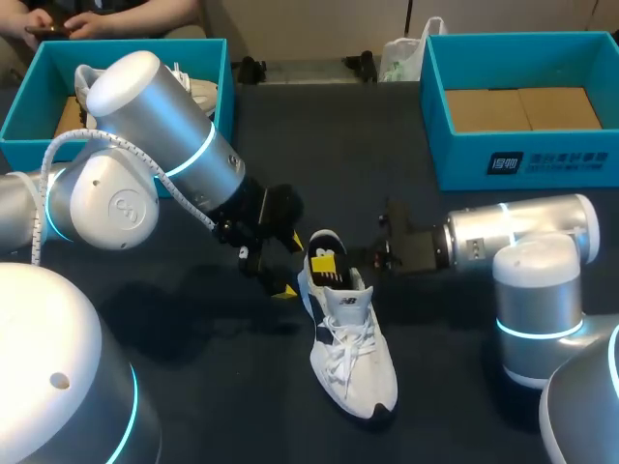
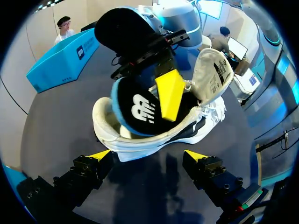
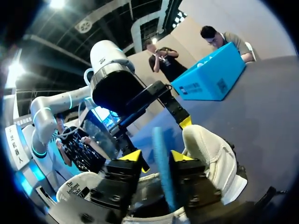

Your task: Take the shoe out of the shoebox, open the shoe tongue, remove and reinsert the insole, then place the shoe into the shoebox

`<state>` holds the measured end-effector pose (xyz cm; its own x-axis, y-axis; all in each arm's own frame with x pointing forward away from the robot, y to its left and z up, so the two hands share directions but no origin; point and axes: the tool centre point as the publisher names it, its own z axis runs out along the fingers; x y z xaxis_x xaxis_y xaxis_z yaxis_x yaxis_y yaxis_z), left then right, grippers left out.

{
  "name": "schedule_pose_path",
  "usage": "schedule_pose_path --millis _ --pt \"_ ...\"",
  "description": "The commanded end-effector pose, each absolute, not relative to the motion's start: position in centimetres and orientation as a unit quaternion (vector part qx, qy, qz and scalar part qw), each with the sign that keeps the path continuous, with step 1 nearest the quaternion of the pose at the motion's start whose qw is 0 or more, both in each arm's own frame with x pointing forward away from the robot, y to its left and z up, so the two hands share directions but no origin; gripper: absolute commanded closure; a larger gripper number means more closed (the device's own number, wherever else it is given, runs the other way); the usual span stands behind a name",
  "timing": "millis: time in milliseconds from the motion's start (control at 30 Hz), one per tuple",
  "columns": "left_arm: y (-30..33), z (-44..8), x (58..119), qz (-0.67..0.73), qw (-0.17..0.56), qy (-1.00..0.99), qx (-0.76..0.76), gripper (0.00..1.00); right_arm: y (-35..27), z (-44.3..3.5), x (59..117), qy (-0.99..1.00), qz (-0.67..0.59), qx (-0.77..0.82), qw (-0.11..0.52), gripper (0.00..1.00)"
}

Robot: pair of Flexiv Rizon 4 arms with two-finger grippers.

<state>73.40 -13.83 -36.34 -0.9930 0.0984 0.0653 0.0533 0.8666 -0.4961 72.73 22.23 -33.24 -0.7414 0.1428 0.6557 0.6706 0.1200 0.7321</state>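
A white shoe lies on the dark table, toe toward me, its tongue folded open. A black insole with a blue rim sticks up out of the heel opening, its front end still inside. My right gripper comes in from the right at the heel. The insole's edge stands between its fingers, one yellow fingertip flat on the insole's face and a small gap on the other side. My left gripper is open beside the shoe, holding nothing.
A blue shoebox at the back left holds another white shoe. A second blue shoebox stands at the back right with only its cardboard floor showing. My left arm's big links fill the table's left side.
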Motion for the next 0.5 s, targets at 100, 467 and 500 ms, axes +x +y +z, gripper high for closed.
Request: schedule_pose_path --millis 100,467,500 --pt "-13.8 -36.4 73.4 0.255 0.044 -0.965 -0.04 0.0 22.3 -34.0 72.6 -0.711 -0.59 -0.304 0.232 1.0" --pt "-13.8 -36.4 73.4 0.255 0.044 -0.965 -0.04 0.0 21.8 -36.8 70.5 -0.697 -0.554 -0.362 0.278 1.0" --pt "-13.8 -36.4 73.4 0.255 0.044 -0.965 -0.04 0.0 21.8 -36.8 70.4 -0.697 -0.552 -0.364 0.277 1.0"
